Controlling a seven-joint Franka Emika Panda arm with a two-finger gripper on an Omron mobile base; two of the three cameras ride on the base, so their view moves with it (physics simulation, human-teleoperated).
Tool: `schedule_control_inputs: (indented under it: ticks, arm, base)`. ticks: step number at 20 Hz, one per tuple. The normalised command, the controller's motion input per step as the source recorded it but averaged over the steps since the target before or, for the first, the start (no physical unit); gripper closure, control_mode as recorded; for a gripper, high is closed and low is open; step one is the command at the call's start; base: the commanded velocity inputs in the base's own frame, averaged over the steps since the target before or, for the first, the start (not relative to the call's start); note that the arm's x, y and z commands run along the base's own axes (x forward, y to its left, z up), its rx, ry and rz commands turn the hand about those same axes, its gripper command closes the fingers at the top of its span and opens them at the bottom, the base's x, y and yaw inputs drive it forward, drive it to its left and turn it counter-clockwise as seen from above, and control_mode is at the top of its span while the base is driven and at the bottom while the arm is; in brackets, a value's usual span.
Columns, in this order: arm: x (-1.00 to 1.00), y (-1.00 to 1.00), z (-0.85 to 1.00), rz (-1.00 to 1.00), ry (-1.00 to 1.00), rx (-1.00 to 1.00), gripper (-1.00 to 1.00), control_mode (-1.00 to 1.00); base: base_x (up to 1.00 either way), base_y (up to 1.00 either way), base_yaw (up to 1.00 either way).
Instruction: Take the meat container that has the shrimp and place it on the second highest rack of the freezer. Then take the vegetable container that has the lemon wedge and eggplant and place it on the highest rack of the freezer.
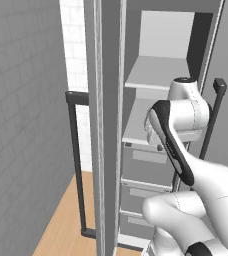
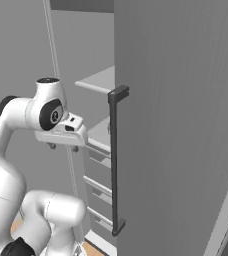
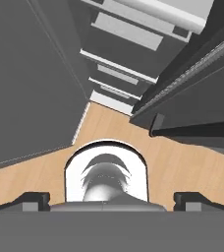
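The freezer stands open in front of me. Its highest rack (image 1: 158,72) (image 2: 98,80) is a flat light-grey shelf, and the second highest rack (image 1: 138,125) (image 2: 101,134) sits just below it. My gripper (image 2: 63,147) (image 3: 112,199) hangs in front of the second rack, at about its height, and points down at the floor. It is open, with the fingertips (image 3: 33,199) far apart and nothing between them. In the left base view my own forearm covers the hand.
Grey drawers (image 1: 146,165) (image 3: 128,34) stack below the racks. The left door (image 1: 103,125) with its dark handle (image 1: 76,150) stands open edge-on. The right door (image 2: 186,125) with its handle (image 2: 115,160) is close beside the hand. Wooden floor (image 3: 109,123) lies beneath.
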Motion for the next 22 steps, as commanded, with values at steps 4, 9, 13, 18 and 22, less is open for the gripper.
schedule_control_inputs:
  ticks: [4,9,13,18,22]
  arm:
    - [-0.41,0.07,0.00,0.00,-0.02,0.04,-1.00,-1.00]
    - [-0.39,0.17,0.04,0.00,-0.31,-0.02,-1.00,-1.00]
    - [-0.28,0.08,0.12,0.00,-0.20,0.00,-1.00,-1.00]
    - [-0.10,0.00,0.12,0.00,-0.07,0.00,-1.00,-1.00]
    - [0.00,0.00,0.12,0.00,0.00,0.00,-1.00,-1.00]
  base:
    - [0.00,0.00,0.00]
    - [0.00,0.00,0.00]
    - [0.00,0.00,0.00]
    - [0.00,0.00,0.00]
    - [0.00,0.00,0.00]
